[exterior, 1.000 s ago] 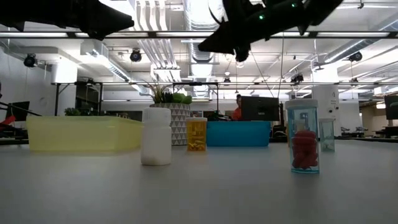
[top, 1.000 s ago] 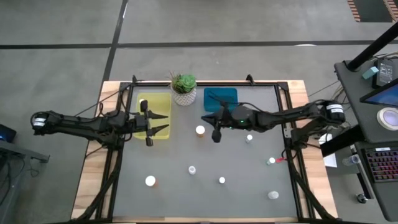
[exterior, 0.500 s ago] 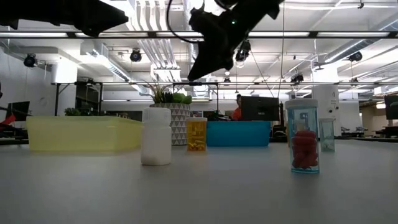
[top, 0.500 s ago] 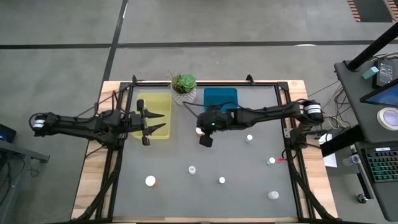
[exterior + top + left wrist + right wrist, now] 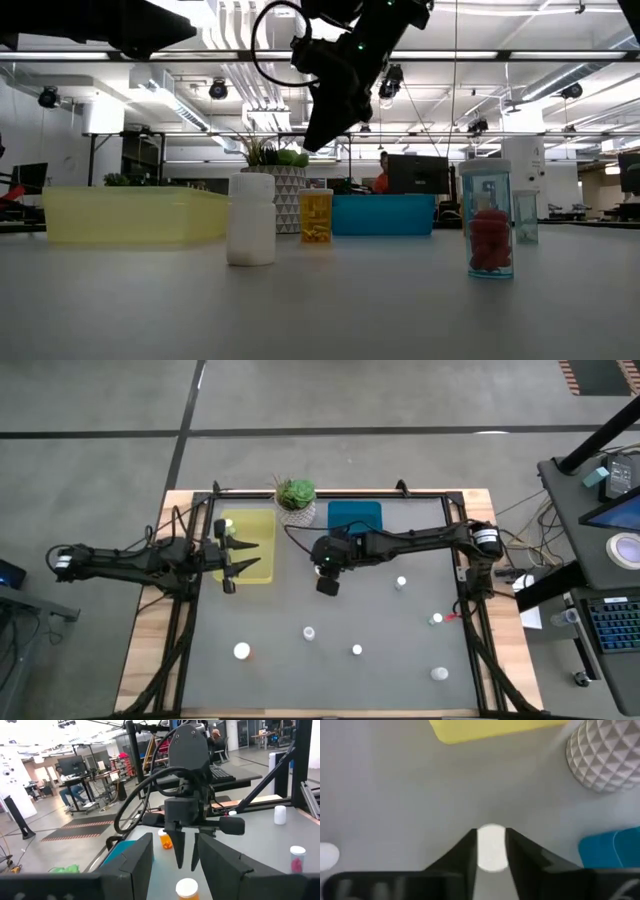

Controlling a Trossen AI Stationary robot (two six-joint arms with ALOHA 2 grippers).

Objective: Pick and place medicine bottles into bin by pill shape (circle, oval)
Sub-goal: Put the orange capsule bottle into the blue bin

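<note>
My right gripper (image 5: 325,582) hangs open over an amber bottle with a white cap (image 5: 492,847), fingers pointing down. The cap shows between the fingers in the right wrist view. In the low view the gripper (image 5: 318,138) is well above that bottle (image 5: 316,217), which stands upright on the table. My left gripper (image 5: 258,555) is open and empty over the near right part of the yellow tray (image 5: 240,532). One white-capped bottle (image 5: 228,525) is in that tray. Several other bottles stand on the table, among them a white one (image 5: 251,220) and a clear one with red pills (image 5: 488,232).
A teal tray (image 5: 355,518) and a potted green plant (image 5: 296,500) stand at the far edge, beside the yellow tray. Loose bottles stand at the near left (image 5: 241,651), the near middle (image 5: 309,632) (image 5: 357,650) and the right (image 5: 401,582) (image 5: 437,619) (image 5: 439,673).
My right gripper has gone toward the table's left edge and down, tipping its fingers to point down, and now stands over the amber white-capped bottle. My left gripper has drawn back a little toward the left edge. No bottle has moved.
</note>
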